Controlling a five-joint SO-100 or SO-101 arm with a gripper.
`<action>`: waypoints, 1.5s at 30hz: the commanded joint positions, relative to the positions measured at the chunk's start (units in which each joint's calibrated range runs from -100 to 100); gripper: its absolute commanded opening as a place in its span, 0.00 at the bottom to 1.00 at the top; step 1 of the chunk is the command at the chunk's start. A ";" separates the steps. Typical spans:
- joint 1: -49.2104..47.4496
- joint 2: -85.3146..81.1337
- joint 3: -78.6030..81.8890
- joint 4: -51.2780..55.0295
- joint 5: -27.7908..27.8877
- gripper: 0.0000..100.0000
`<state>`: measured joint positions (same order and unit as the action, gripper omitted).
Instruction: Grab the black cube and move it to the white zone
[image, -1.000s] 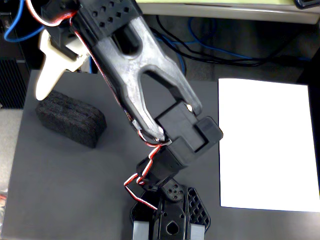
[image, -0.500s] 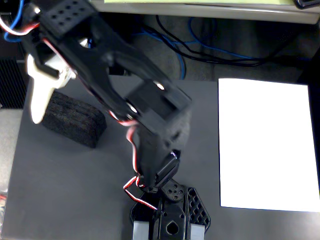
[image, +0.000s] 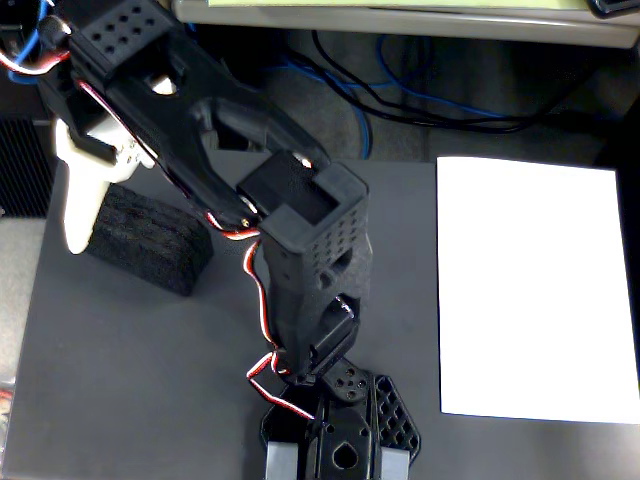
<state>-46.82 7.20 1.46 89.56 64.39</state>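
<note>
Pincer (image: 90, 215) touches the black cube (image: 150, 240); its opening cannot be judged.

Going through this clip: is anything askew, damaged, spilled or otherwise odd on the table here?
Nothing stands out. The black cube lies flat on the grey mat at the left of the fixed view, intact, with the gripper at its left end. The white zone lies flat and bare at the right. Cables run behind the mat.

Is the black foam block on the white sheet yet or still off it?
Off it. The black foam block lies on the grey mat at left; the white sheet at right is bare.
</note>
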 joint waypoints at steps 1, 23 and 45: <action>-0.20 -0.86 -0.47 -0.54 -0.84 0.45; -0.20 13.00 -1.64 -2.85 -2.52 0.10; 0.54 -26.56 -4.82 9.93 -21.54 0.01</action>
<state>-46.82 -12.11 -0.09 98.46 47.39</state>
